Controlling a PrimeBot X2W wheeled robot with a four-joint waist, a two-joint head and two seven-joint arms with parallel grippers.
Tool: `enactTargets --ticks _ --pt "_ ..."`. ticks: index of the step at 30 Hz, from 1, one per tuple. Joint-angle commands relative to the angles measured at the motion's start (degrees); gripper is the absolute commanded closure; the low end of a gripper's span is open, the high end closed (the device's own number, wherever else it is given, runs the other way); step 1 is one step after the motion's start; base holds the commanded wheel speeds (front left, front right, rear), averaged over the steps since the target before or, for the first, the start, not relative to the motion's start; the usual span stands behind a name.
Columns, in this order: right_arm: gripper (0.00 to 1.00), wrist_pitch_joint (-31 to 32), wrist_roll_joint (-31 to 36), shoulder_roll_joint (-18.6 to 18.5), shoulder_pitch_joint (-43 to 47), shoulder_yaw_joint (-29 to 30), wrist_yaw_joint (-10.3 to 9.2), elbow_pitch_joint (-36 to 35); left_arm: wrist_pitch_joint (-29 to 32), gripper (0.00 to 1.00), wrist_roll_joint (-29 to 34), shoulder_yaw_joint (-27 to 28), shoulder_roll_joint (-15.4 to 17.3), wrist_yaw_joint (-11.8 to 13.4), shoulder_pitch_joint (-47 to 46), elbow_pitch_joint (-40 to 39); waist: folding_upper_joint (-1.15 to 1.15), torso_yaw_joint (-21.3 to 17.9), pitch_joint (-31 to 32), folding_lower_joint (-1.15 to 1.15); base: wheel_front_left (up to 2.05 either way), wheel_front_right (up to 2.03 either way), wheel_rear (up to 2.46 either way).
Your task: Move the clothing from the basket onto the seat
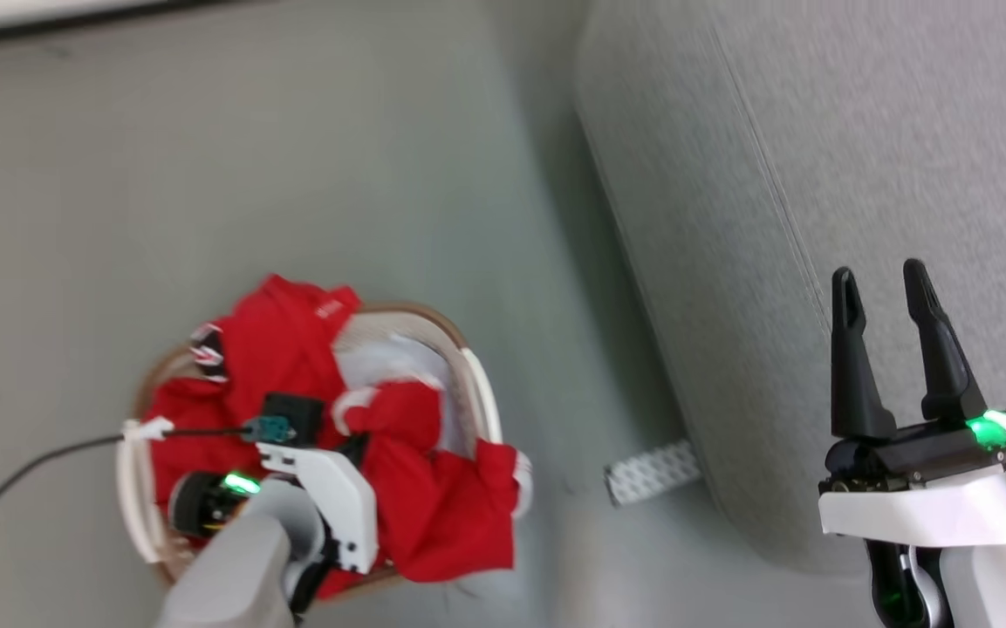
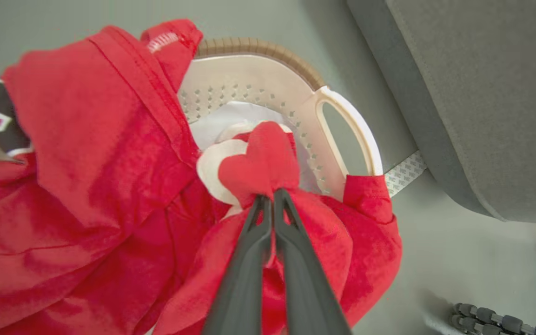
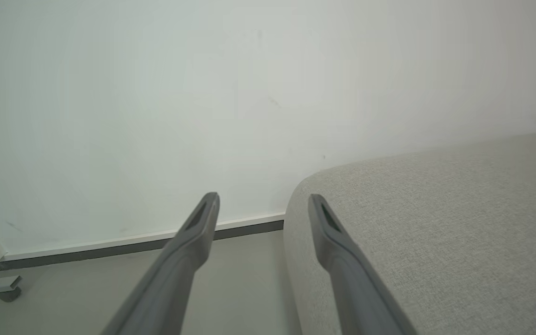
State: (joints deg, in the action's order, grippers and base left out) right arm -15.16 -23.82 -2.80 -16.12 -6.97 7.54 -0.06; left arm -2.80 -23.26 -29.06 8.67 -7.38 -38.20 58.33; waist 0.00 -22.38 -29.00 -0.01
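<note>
Left fingers (image 2: 249, 251) tight on clothing (image 2: 86, 163) in basket (image 2: 249, 70); right fingers (image 3: 193, 242) apart, empty, at seat (image 3: 458, 223) edge.

Head looks down on basket (image 1: 480, 392) and seat (image 1: 860, 131); left wrist views both closer.

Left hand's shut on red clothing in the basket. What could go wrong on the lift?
Left hand pinches only a small fold of clothing; it may slip out on the lift.
Clothing drapes over the basket rim; pulling could drag or tip the basket.
Pale liner lies beside the pinch and might come along.
</note>
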Motion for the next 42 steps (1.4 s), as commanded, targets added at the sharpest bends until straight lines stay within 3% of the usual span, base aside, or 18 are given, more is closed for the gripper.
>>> enactTargets --ticks 1,7,15,22,33,42 --pt "0.0 0.01 1.01 -0.2 1.32 0.2 -0.1 0.42 -1.24 1.0 -2.07 -1.11 -0.33 -0.13 1.43 -1.08 0.0 5.42 6.7 0.01 0.0 0.0 0.0" --pt "0.0 0.01 2.29 -0.17 3.31 0.47 -0.1 1.14 -4.43 1.0 -7.18 -4.34 -0.92 -0.13 3.34 -5.41 0.0 8.54 11.89 0.01 0.0 0.0 0.0" --pt "0.0 0.01 3.49 -0.18 6.94 0.25 -0.1 2.34 -7.7 1.0 -12.46 -8.53 0.7 -0.13 6.14 -14.49 0.0 12.73 19.03 0.01 0.0 0.0 0.0" --pt "0.0 0.01 4.31 -0.16 9.74 -0.14 -0.11 3.08 -8.42 1.0 -15.09 -7.99 2.1 0.17 7.56 -25.33 0.0 15.28 24.26 0.01 0.0 0.0 0.0" --pt "0.0 0.01 3.72 -0.14 11.7 -2.77 -0.1 3.06 -4.34 1.0 -15.8 -4.75 5.02 5.61 4.73 -44.87 0.0 16.88 28.03 0.01 0.0 0.0 0.0" --pt "0.0 0.01 3.14 -0.59 10.61 -8.0 -0.1 1.37 -1.11 1.0 -16.19 -2.9 6.53 8.98 3.74 -52.89 0.0 16.85 27.17 0.01 0.0 0.0 0.0"
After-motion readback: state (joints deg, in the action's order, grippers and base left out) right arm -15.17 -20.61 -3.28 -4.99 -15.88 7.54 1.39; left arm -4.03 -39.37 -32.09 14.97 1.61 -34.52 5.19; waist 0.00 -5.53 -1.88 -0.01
